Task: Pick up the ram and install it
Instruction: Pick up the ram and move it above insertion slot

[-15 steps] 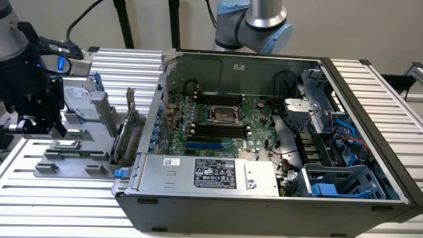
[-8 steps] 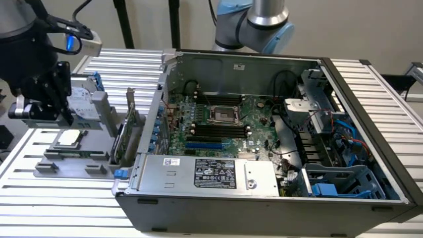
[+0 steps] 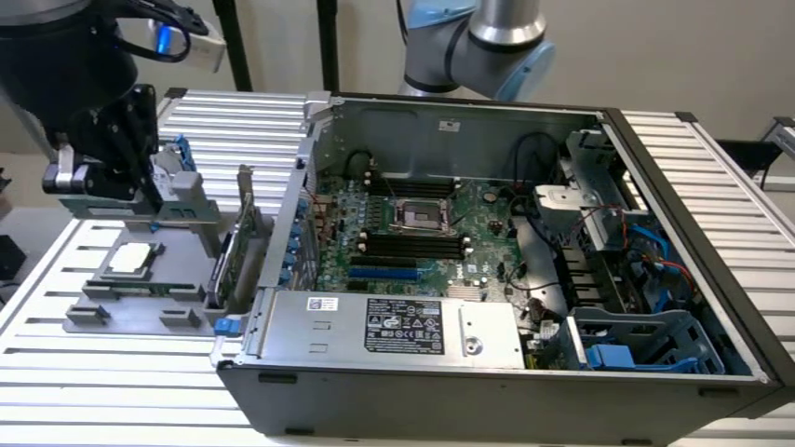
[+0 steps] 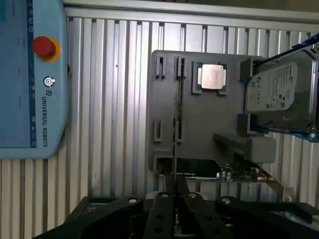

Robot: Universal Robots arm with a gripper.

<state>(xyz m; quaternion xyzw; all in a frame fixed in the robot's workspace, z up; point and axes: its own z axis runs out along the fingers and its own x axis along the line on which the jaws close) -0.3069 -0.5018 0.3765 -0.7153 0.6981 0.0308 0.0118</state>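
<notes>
1. Gripper (image 4: 177, 193) fingers (image 4: 163, 209) are pressed close together. They pinch the thin dark edge of the ram (image 4: 174, 172).
2. The ram is over the grey tray (image 4: 199, 129), in line with the narrow slot beside the square silver chip (image 4: 212, 78). Its low edge is clear of the slot.
3. The tray sits on the ribbed metal table (image 3: 112, 372), near the table edge at the exterior view's left. It is just beside the open computer case (image 3: 435, 410).
4. The silver chip lies flat near the middle of the tray. The marks on it are too small to read.
5. A hard drive (image 4: 279, 89) stands in a blue holder at one tray edge. It has a white label, but the print is too small to read.
6. A green card with a metal strip (image 3: 238, 237) stands upright at the tray edge nearest the case.
7. A blue control pad (image 4: 30, 74) lies on the table, apart from the tray. It says "UNIVERSAL ROBOTS" and has a round red button (image 4: 44, 47) on a yellow ring.
8. Inside the case, a silver power box (image 3: 311, 326) has a black label (image 3: 404, 328) with white marks too small to read.
9. The green main board (image 3: 410, 223) in the case has long black slots (image 3: 410, 247).
10. A second grey and blue arm (image 3: 478, 42) is behind the case, at the far table edge.
</notes>
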